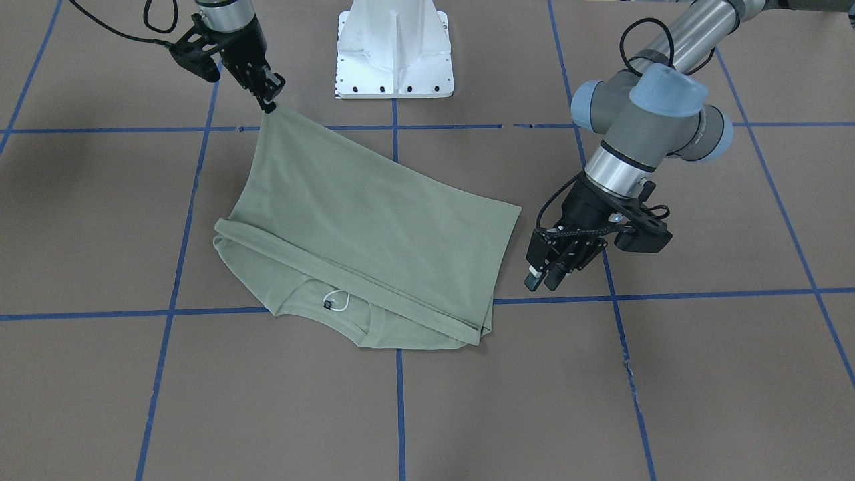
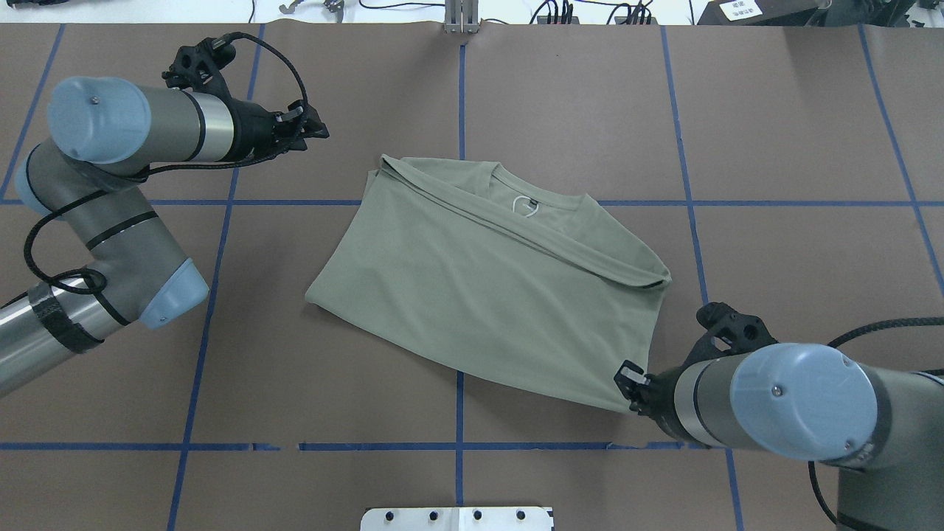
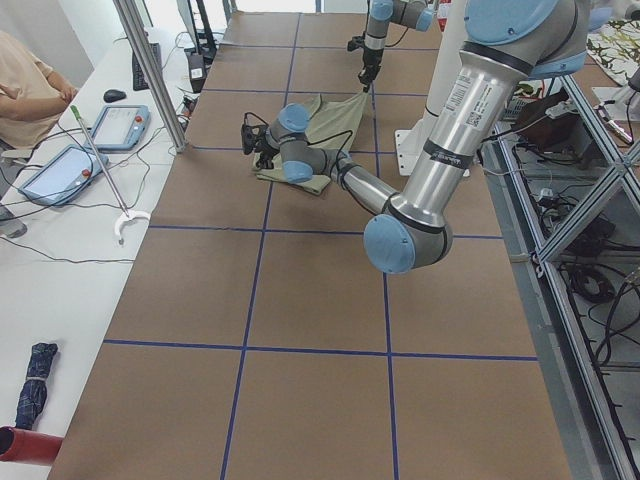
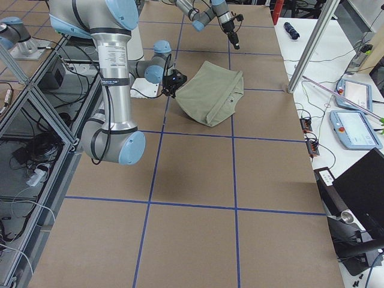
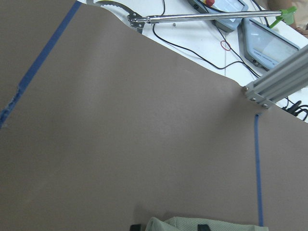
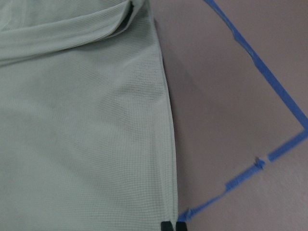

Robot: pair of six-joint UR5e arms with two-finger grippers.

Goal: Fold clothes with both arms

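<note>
The sage-green shirt [image 1: 374,227] lies partly folded on the brown table, its collar and black neck label with white loop [image 1: 328,304] on the far side from the robot; it also shows in the overhead view [image 2: 479,295]. My right gripper [image 1: 267,103] is shut on a hem corner of the shirt and holds that corner up off the table, so the cloth slopes down from it; it also shows overhead [image 2: 630,383]. The right wrist view shows the shirt's edge [image 6: 72,120] running to the fingertips. My left gripper [image 1: 542,279] is open and empty, just beside the shirt's edge [image 5: 192,224].
The white pedestal base [image 1: 394,53] stands at the robot's side of the table. Blue tape lines [image 1: 394,153] grid the brown surface. An aluminium post [image 3: 150,70], tablets [image 3: 118,125] and a seated person [image 3: 25,80] are beyond the table's far edge.
</note>
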